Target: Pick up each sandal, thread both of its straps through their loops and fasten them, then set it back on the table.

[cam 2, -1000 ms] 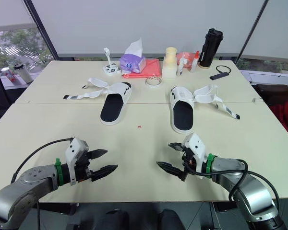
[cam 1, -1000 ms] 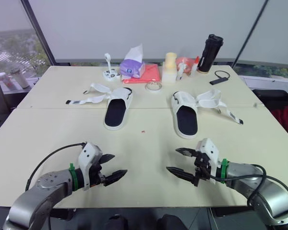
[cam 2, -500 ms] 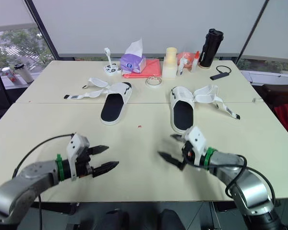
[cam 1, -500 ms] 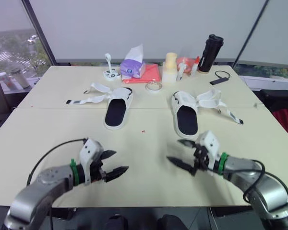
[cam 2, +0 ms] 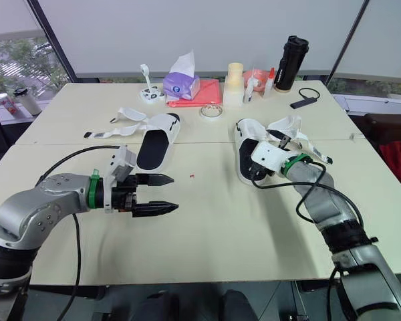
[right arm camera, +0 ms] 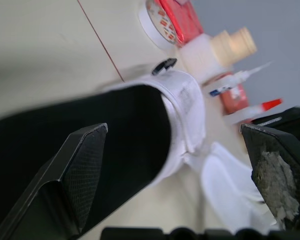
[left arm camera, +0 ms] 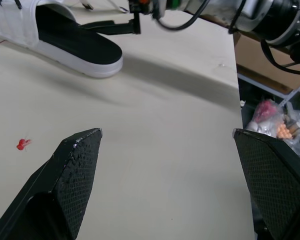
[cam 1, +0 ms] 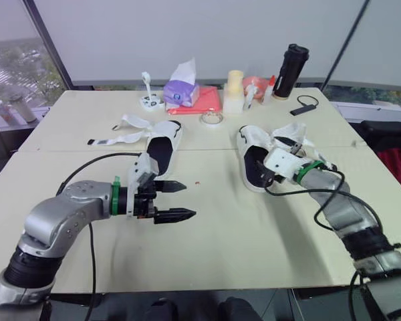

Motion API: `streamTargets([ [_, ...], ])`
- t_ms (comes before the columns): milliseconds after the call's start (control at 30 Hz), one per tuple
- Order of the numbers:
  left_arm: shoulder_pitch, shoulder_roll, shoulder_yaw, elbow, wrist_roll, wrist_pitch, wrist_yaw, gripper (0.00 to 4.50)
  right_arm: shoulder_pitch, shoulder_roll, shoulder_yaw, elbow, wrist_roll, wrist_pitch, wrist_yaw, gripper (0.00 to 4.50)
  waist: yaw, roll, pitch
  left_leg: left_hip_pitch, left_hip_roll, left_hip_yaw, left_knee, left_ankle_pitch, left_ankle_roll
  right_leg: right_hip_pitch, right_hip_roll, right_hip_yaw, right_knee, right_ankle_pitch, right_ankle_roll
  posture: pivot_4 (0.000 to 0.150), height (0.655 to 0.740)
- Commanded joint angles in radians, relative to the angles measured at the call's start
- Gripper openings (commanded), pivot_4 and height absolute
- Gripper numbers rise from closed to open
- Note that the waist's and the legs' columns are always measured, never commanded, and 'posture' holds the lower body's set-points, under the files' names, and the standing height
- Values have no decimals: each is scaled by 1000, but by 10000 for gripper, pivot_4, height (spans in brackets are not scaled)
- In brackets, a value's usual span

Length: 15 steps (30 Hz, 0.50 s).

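Observation:
Two white sandals with black footbeds lie on the cream table (cam 1: pixel 207 247). The left sandal (cam 1: pixel 162 152) has its undone straps (cam 1: pixel 117 138) trailing left. The right sandal (cam 1: pixel 255 159) has its straps (cam 1: pixel 295 139) spread to the right. My left gripper (cam 1: pixel 188 200) hovers open just short of the left sandal's heel, holding nothing. My right gripper (right arm camera: pixel 174 131) is open right over the right sandal (right arm camera: pixel 182 105), one finger over its footbed and the other beyond its side. From the left wrist view, that sandal (left arm camera: pixel 65 40) shows with a right finger (left arm camera: pixel 110 26) above its heel.
Along the far edge stand a purple tissue box (cam 1: pixel 178 93), a red pad (cam 1: pixel 208 101), a tape roll (cam 1: pixel 212 119), a cream container (cam 1: pixel 234 93), small bottles (cam 1: pixel 250 93), a black flask (cam 1: pixel 287 61) and a black device (cam 1: pixel 305 103). A red speck (cam 1: pixel 198 181) lies mid-table.
Both arms have moved forward from the near edge. The right gripper has reached the right sandal; the left gripper now sits near the left sandal's heel.

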Motion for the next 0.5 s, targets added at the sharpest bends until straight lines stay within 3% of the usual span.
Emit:
streamTargets([
  [33, -2, -7, 8, -17, 8, -17, 7, 43641, -102, 19, 33, 148, -104, -108, -100, 45000, -1, 0, 0, 0, 0, 0, 0, 0, 0, 0, 0, 0, 0, 0, 0, 1500, 7400],
  [400, 64, -72, 35, -50, 11, -11, 102, 43641, -433, 184, 248, 784, -368, -268, -370, 45000, -3, 0, 0, 0, 0, 0, 0, 1, -2, 0, -1, 2, 1, 0, 0, 1500, 7400],
  [500, 78, -83, 37, -67, 8, -8, 126, 45000, -481, 206, 298, 882, -422, -271, -431, 36122, -3, 0, 0, 0, 0, 1, 1, 3, -5, 0, -1, 3, 1, 0, 0, 1500, 7400],
])
